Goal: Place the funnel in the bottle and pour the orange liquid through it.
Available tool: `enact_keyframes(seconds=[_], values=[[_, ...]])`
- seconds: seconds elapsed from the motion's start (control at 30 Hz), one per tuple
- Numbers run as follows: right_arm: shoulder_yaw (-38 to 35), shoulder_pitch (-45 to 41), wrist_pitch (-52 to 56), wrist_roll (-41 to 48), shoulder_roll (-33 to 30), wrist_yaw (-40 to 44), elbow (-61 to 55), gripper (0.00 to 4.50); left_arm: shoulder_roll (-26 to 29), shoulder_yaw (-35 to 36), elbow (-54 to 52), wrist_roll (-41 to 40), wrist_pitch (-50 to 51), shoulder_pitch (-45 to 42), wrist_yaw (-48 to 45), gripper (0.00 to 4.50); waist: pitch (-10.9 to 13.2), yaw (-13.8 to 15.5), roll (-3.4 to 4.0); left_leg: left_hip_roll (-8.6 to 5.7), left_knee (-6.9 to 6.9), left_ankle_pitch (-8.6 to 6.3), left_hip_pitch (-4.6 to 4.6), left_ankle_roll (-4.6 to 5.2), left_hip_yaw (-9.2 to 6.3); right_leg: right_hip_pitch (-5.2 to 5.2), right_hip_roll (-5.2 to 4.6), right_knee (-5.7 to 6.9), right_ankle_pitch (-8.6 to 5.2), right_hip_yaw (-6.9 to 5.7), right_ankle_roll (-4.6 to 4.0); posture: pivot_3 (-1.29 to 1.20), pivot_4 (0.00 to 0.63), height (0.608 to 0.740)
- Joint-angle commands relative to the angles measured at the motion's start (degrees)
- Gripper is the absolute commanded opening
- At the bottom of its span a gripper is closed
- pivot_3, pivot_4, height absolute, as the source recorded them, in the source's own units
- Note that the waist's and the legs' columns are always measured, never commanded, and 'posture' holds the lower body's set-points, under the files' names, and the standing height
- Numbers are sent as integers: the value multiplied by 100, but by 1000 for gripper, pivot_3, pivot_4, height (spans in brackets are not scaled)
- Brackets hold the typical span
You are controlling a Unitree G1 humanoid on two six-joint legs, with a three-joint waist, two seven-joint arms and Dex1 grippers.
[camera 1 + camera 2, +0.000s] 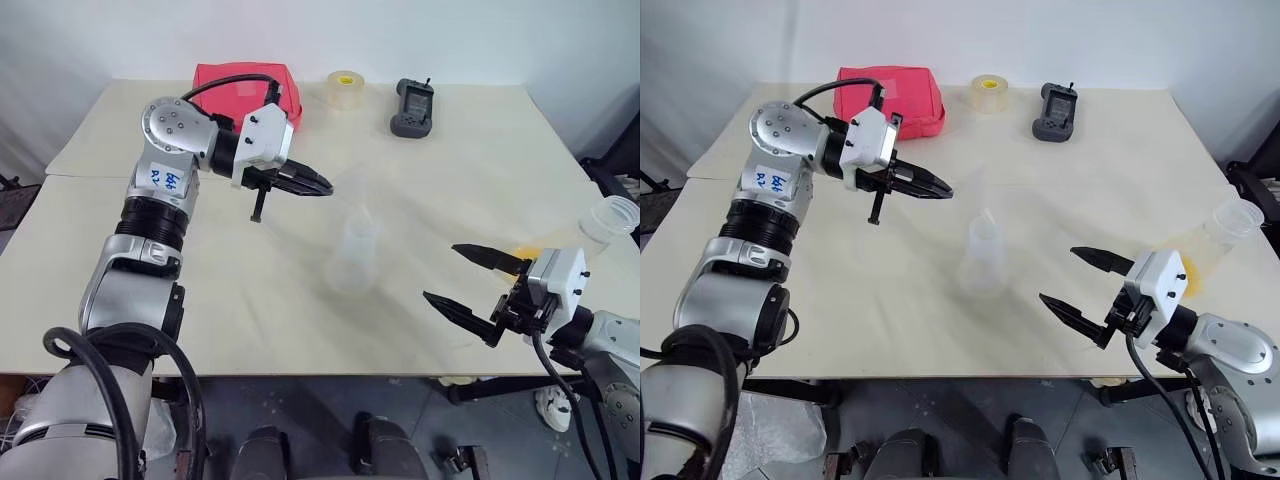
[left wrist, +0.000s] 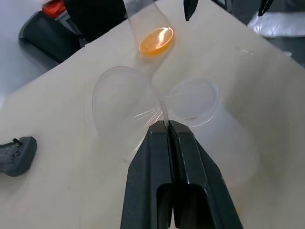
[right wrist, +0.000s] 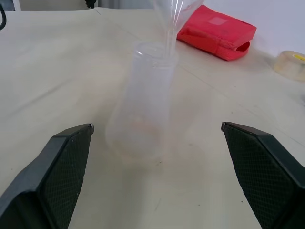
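Black left gripper [image 2: 167, 125] pinches the clear funnel [image 2: 125, 102] above the frosted bottle [image 2: 205, 119]; right gripper [image 1: 476, 277] gapes empty beside a flask [image 2: 151, 33] holding orange liquid [image 2: 156, 41].

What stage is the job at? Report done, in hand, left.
Done: the left claw is shut on the small clear plastic funnel.
In hand: funnel held above the frosted plastic bottle's neck, not seated.
Left: seat it, then pour the orange liquid; the right claw is open, empty.
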Motion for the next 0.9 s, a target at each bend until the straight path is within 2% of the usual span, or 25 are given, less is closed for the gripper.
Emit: enact_keyframes(seconds=[0.03, 0.37, 0.4, 0.53, 0.77, 0.9], values=[[-24, 22, -65, 14, 15, -47, -223, 4500, 22, -269, -68, -98, -256, -222, -642, 26, 0, 0, 0, 0, 0, 0, 0, 0, 0, 0, 0, 0, 0, 0, 0, 0, 150, 740], [-41, 129, -79, -18, 10, -83, -282, 4500, 420, -1480, -506, -751, -348, -417, -644, 26, 0, 0, 0, 0, 0, 0, 0, 0, -2, 0, 0, 0, 0, 1, 0, 0, 150, 740], [-33, 120, -87, -35, 14, -90, -273, 4500, 543, -1775, -642, -1022, -302, -467, -644, 210, 0, 0, 0, 0, 1, 0, 0, 0, -2, 0, 0, 0, 0, 1, 0, 0, 150, 740], [-25, 115, -99, -61, 30, -109, -266, 4500, 607, -2084, -696, -1380, -405, -650, -644, 1188, 0, 15, 0, 0, 2, 0, -1, 1, -4, 0, -1, 1, 0, 2, 0, 0, 150, 740], [-179, 220, -93, -74, 12, -154, -325, 4500, 544, -1944, -452, -1654, -57, -856, -644, 3238, 1, 5, 0, 0, 2, -1, -1, 2, -3, 0, 0, 0, 0, 3, 0, 0, 150, 740], [-441, 431, 24, -35, 42, -427, -525, 4500, 645, -1522, -368, -1765, 413, -747, -644, 4456, 1, 4, 0, 0, 2, -1, -2, 2, -4, 0, 0, 0, 0, 2, 0, 0, 150, 740]])
